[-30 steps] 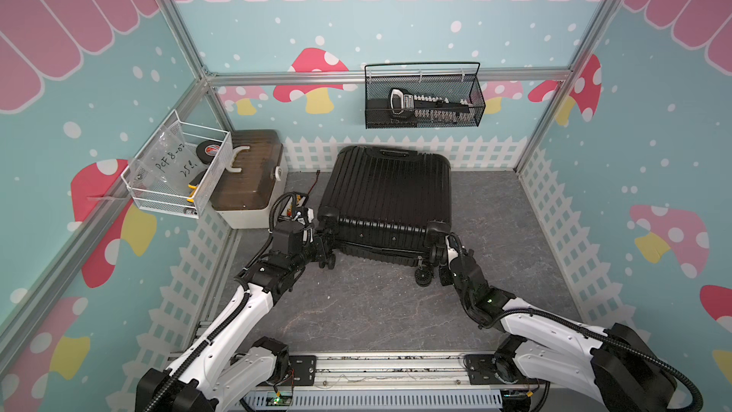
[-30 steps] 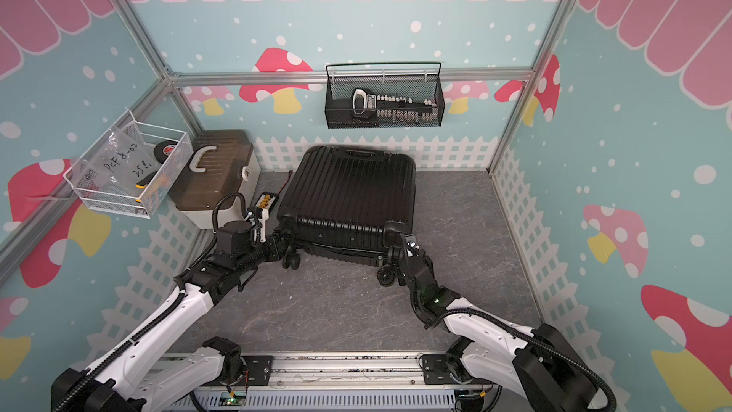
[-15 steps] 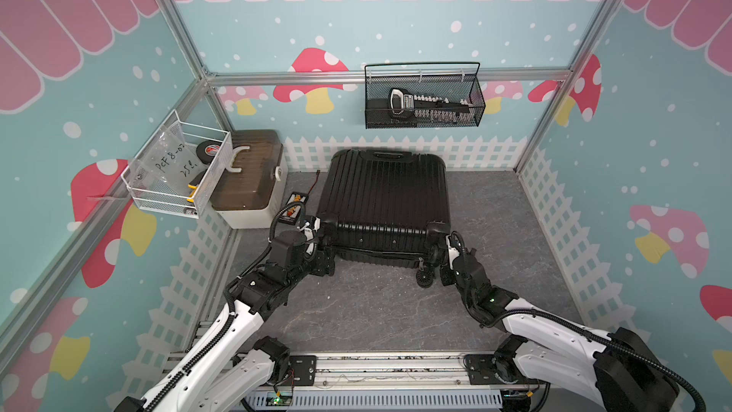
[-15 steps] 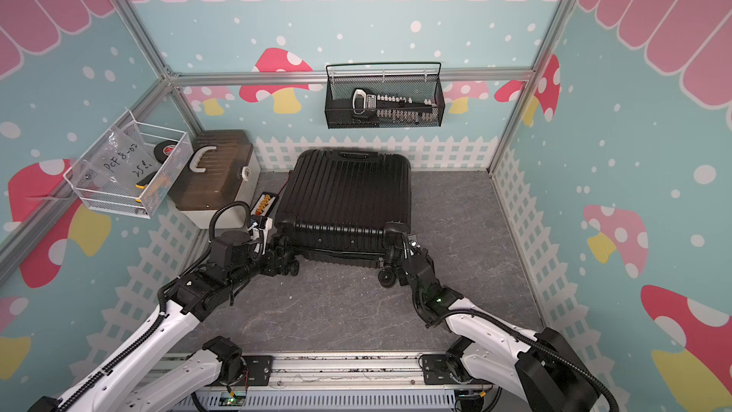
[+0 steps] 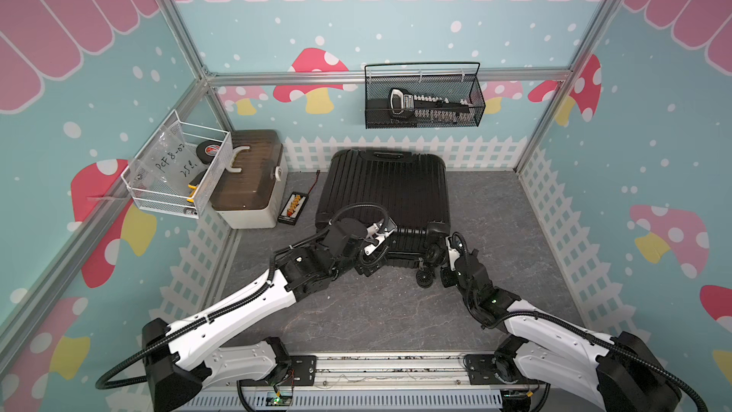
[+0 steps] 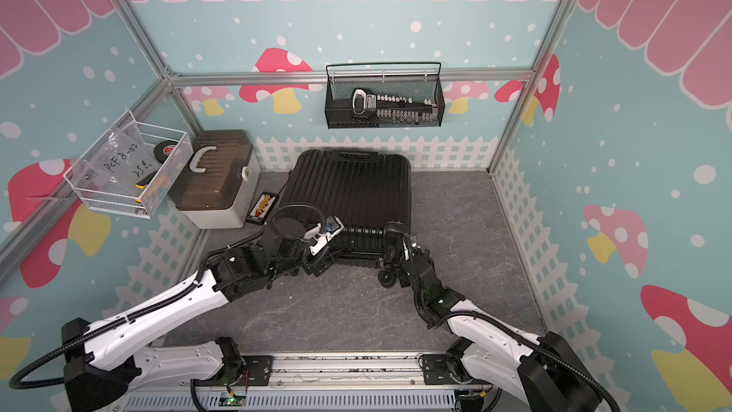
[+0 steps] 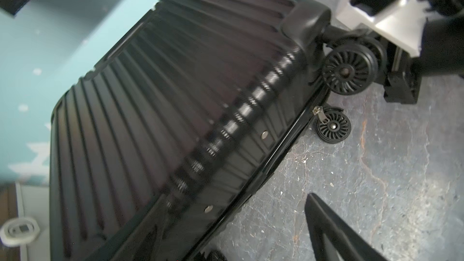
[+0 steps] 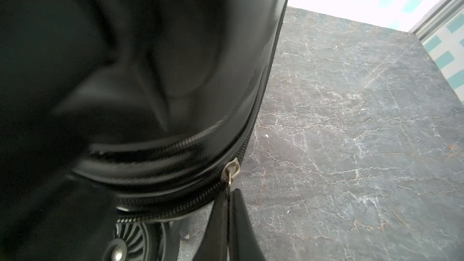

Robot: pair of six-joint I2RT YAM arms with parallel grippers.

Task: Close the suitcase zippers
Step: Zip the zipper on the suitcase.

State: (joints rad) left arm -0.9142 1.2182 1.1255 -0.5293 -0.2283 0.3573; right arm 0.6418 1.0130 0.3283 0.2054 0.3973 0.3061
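The black ribbed suitcase [image 5: 384,188] lies flat on the grey marbled desk [image 5: 376,311], in the middle of both top views. Its handle end is against the white fence at the back and its wheels point toward the lower edge of the frame. A white box [image 5: 249,214] with a brown lid stands just beside it on the left.

The right end effector [image 8: 229,212] is at the case's lower right corner. In the right wrist view its two black fingers are pressed together on the pull tab [image 8: 228,188]. The tab hangs from a silver slider [image 8: 229,169] on the zipper track [image 8: 175,208], at lower middle.

The left end effector [image 5: 368,262] sits at the case's lower edge, near the middle, spread and holding nothing. In the left wrist view one finger [image 7: 334,227] shows at lower right, over bare desk and apart from the shell. That view also shows a slider hanging at the seam beside a small wheel [image 7: 333,128], right of centre.
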